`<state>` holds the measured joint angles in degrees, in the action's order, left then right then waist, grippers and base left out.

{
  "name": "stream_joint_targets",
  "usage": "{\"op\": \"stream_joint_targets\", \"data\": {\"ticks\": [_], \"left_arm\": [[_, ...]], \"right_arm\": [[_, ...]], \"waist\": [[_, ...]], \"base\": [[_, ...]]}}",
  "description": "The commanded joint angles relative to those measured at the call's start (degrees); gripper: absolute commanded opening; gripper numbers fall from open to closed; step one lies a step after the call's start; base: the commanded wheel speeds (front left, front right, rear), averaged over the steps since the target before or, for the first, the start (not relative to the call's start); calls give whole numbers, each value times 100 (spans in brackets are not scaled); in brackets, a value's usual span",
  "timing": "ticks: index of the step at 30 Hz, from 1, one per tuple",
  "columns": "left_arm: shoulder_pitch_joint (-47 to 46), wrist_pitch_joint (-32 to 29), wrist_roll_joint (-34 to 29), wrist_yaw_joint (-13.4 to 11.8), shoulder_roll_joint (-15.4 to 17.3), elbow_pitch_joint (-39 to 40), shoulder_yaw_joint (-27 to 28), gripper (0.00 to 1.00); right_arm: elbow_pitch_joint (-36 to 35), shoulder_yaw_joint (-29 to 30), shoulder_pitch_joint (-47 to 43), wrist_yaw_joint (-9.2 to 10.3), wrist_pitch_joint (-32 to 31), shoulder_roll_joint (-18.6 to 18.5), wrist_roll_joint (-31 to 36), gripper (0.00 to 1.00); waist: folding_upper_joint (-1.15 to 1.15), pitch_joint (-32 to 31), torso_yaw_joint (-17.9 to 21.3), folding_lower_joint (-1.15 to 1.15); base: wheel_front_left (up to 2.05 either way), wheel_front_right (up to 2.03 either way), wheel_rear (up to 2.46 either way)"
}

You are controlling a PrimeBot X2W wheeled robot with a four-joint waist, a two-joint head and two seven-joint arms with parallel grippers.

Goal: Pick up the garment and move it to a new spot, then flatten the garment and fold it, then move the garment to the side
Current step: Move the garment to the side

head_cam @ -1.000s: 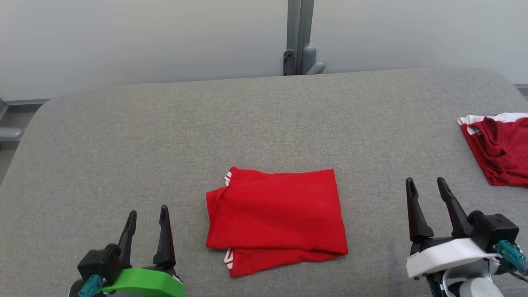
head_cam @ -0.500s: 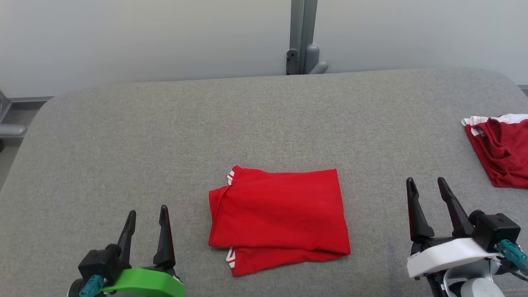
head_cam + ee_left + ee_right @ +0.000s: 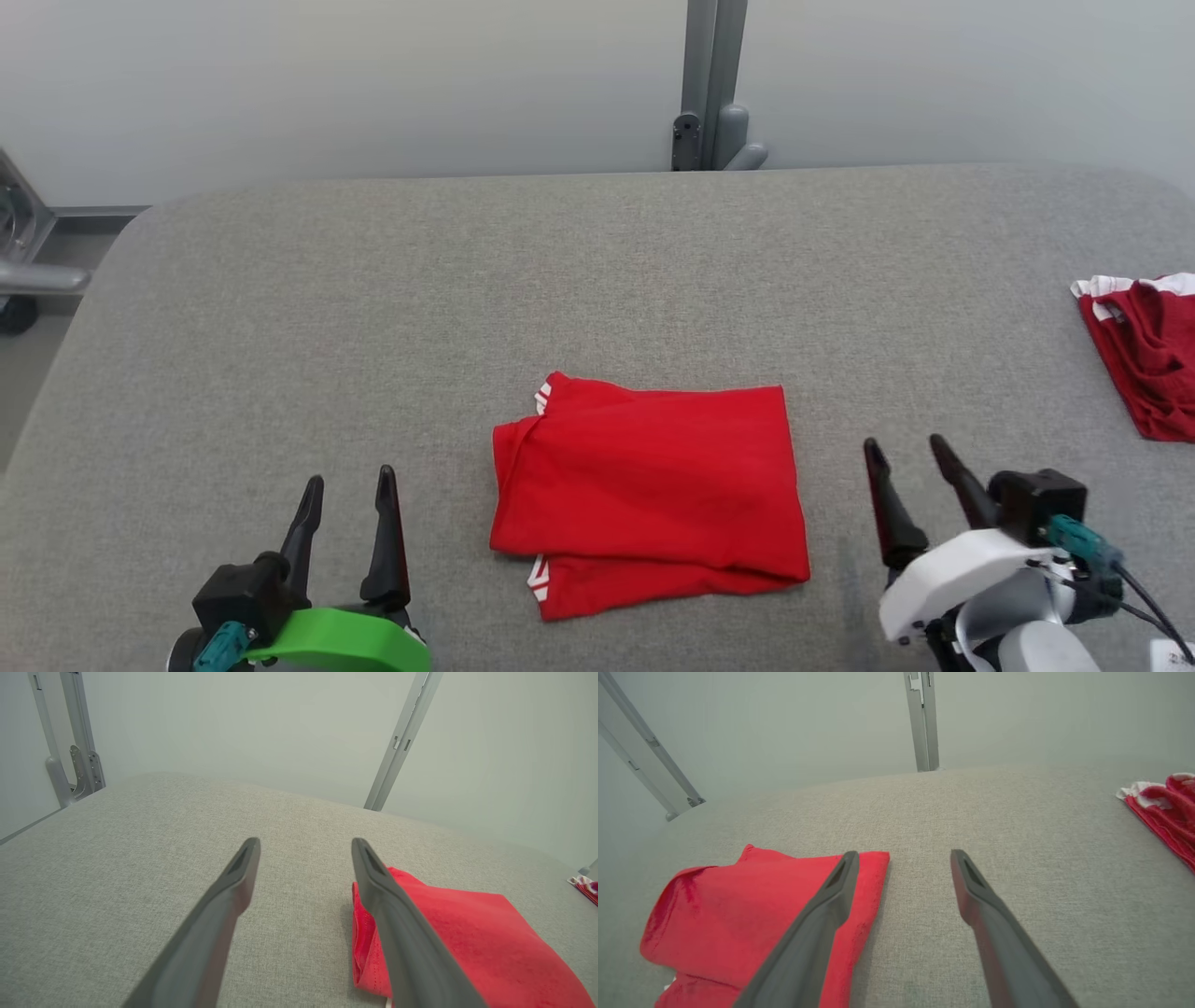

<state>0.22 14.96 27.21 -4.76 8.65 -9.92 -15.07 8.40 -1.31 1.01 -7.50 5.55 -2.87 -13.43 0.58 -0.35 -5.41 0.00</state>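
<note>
– Gripper question first: what is the left gripper (image 3: 350, 476) doing?

– It sits low on the left side of the gray worktop (image 3: 373, 308). Its two dark fingers are wide apart and hold nothing. It is beside the garment, not touching it.

– And in the middle?

– The red garment (image 3: 644, 485) lies there, flat on the worktop and folded into a neat block. A bit of white trim peeks out at its left edge.

– So is the folding done?

– I think so. It looks laid out, made flat and folded. What is left is the last bit: moving it to the side.

– What is on the right?

– The right gripper (image 3: 905, 441) is just past the garment's right edge, near it but apart. Its fingers are spread wide too, with nothing in them. Far over at the right edge lies another red cloth (image 3: 1144, 355) with white trim, all crumpled.

– Which gripper goes first?

– I cannot tell. Both are empty, so I think one of them has to grab the folded garment next.
</note>
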Motion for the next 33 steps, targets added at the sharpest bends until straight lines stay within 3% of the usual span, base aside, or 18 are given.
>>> {"op": "stream_joint_targets", "data": {"ticks": [1, 7, 19, 29, 30, 31, 33], "left_arm": [[-64, 25, -70, 28, 5, -24, -10, 100], [-77, 25, -75, 40, -11, -73, -32, 100], [-151, 22, -103, 73, -35, -85, -34, 100], [-222, 22, -119, 133, -94, -135, 62, 100], [-220, 22, -126, 134, -104, -129, 77, 100], [-220, 22, -140, 133, -114, -122, 90, 100], [-226, 22, -163, 135, -134, -109, 107, 100]], "right_arm": [[270, -147, 185, 3, -247, -5, -16, 100], [1279, -386, 743, 3, -894, -96, -632, 100], [2636, -572, 1621, 3, -1301, -464, -1752, 100], [3242, -1258, 1935, 2, -2176, -624, -2732, 100], [3229, -1318, 1943, 2, -2192, -658, -2798, 91], [3215, -1377, 1955, 2, -2192, -689, -2852, 46], [3161, -1494, 1995, 2, -2095, -752, -2929, 14]], "waist": [[-58, 3, -112, 0], [-58, 65, -404, 0], [-58, 283, -870, 0], [-58, 456, -996, 0], [-58, 468, -989, 0], [-58, 477, -979, 0], [-58, 499, -948, 0]], "base": [[0, 0, 0], [0, 0, 0], [0, 0, 0], [0, 0, 0], [0, 0, 0], [0, 0, 0], [0, 0, 0]]}}
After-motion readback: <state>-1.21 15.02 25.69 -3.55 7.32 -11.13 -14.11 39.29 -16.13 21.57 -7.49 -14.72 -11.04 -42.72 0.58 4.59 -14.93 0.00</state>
